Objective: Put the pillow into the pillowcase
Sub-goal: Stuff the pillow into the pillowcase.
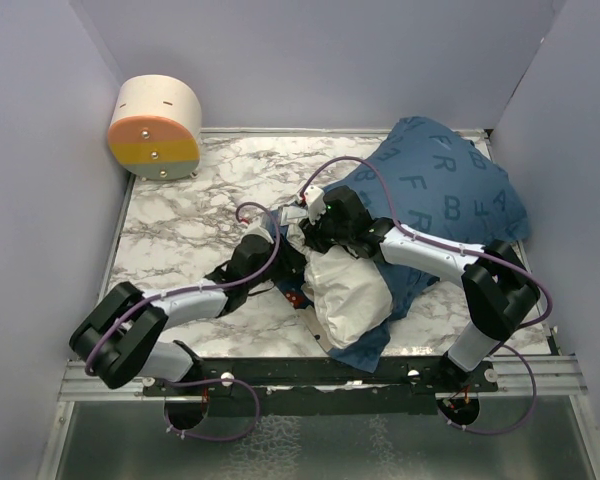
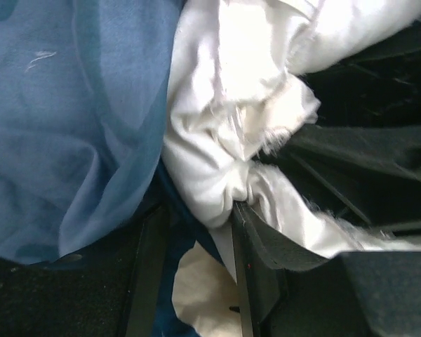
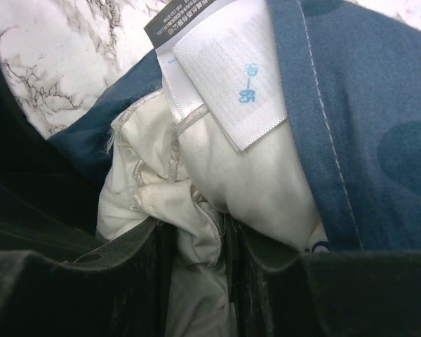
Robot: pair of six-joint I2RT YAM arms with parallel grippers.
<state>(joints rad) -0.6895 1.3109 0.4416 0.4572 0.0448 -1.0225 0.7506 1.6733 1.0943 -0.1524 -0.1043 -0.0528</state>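
The dark blue pillowcase (image 1: 450, 190) with dark letters lies at the right of the marble table. The white pillow (image 1: 345, 295) bulges out of its near end, its far part hidden inside. My left gripper (image 1: 285, 238) is at the pillowcase mouth. In the left wrist view its jaws (image 2: 195, 214) stand apart, with a blue hem and white pillow (image 2: 217, 105) lying loosely between them and the pillowcase (image 2: 70, 126) to the left. My right gripper (image 1: 318, 215) meets it from the right. In the right wrist view it (image 3: 195, 232) is part open around a bunched seam of the pillow (image 3: 266, 182), beside a white label (image 3: 224, 70) and the pillowcase edge (image 3: 365, 105).
A round beige drum (image 1: 158, 128) with an orange and yellow face stands at the back left corner. The marble table (image 1: 180, 230) is bounded by grey walls on three sides and a metal rail (image 1: 310, 375) at the near edge.
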